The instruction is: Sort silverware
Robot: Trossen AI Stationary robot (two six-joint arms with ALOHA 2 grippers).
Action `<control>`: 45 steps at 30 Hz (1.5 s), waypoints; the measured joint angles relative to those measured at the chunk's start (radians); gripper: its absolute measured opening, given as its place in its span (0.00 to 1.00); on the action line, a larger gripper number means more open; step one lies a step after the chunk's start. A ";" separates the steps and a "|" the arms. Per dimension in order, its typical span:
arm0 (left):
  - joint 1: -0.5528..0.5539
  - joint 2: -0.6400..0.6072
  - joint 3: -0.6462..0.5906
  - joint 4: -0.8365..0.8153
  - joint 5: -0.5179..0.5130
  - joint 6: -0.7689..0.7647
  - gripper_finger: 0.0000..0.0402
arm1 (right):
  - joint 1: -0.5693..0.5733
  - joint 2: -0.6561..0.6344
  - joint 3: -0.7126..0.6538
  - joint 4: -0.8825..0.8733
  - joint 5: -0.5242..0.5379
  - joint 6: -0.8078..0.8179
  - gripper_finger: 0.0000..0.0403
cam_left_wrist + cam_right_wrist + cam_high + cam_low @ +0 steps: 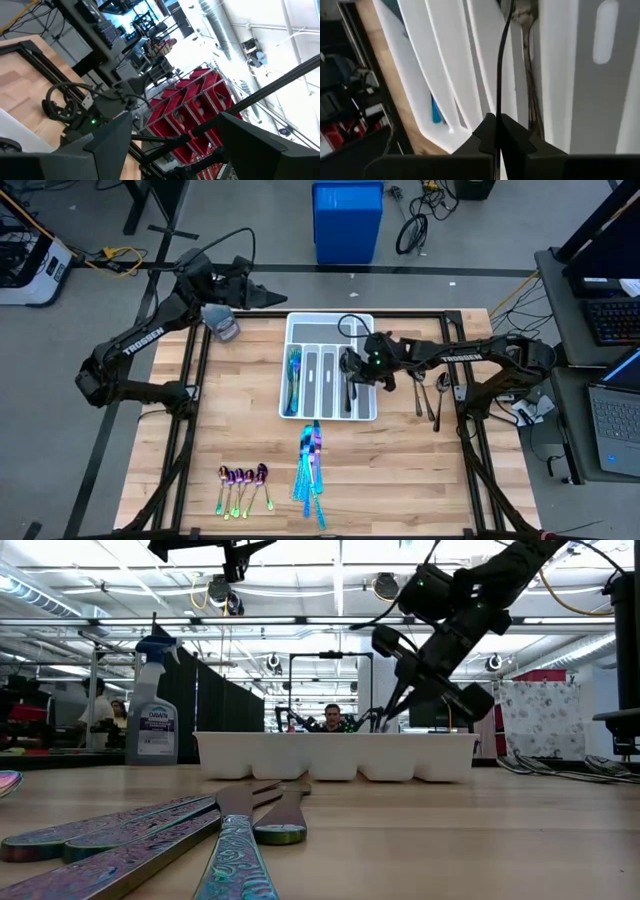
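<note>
Over the white tray's (366,320) right compartment, the right gripper (349,372) has its jaws closed on a dark spoon (500,60). Blue forks (293,375) lie in the leftmost compartment. Knives (311,465) and purple spoons (243,480) lie on the near bench (400,480); more dark spoons (430,395) lie right of the tray. Far left, the left gripper (275,295) is raised, jaws wide.

Forks (294,376) lie in the tray's (330,323) left compartment; knives (311,465) lie on the table before it.

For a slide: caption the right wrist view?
Right gripper shut on a dark spoon, held edge-on over the white tray.
</note>
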 joint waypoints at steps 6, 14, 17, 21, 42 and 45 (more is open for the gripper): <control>0.000 0.000 0.000 -0.001 0.009 0.001 0.69 | 0.000 0.000 -0.005 0.009 0.009 0.003 0.00; 0.000 0.000 0.000 -0.001 0.009 0.001 0.69 | 0.012 0.033 -0.004 0.010 0.009 -0.005 0.00; -0.001 0.000 0.000 -0.002 0.009 0.000 0.69 | 0.013 0.039 -0.004 0.019 0.009 -0.006 0.00; 0.000 0.000 0.000 -0.002 0.009 0.000 0.69 | 0.012 0.040 -0.004 0.022 0.013 -0.021 0.04; 0.000 -0.002 0.000 -0.004 0.008 -0.035 0.69 | 0.001 -0.162 0.006 -0.283 -0.007 -0.163 0.23; -0.001 -0.007 0.000 -0.003 0.009 -0.039 0.69 | 0.002 -0.256 0.006 -0.595 0.010 -0.204 0.23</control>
